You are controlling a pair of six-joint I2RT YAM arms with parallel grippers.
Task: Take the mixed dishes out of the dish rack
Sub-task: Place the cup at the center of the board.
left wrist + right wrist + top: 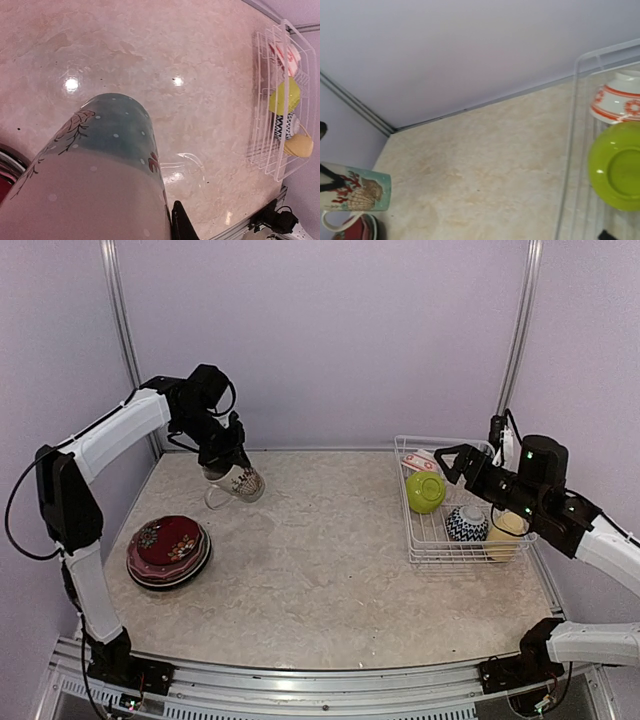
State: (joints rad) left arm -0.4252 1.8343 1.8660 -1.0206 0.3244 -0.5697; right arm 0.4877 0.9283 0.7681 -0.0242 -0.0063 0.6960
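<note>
My L arm (118, 430) & R arm (612, 548): white link shells w/ black joint housings. Black cable (8, 512) loops beside L arm; small green lights (527, 454) on R wrist housing.

overhead rear view, wrist views share dish rack (432, 536)

A robotics lab test booth rather than a home kitchen. Plain pale-lavender wall panels (330, 340) joined by bare metal corner posts (122, 310) enclose a beige marble-patterned tabletop (320, 580). An aluminium rail (320, 685) along the near edge carries the bolted left arm (92, 590) and right arm (600, 642), with loose black cables (12, 515). A white wire dish rack (450, 558) of crockery stands on the table.
</note>
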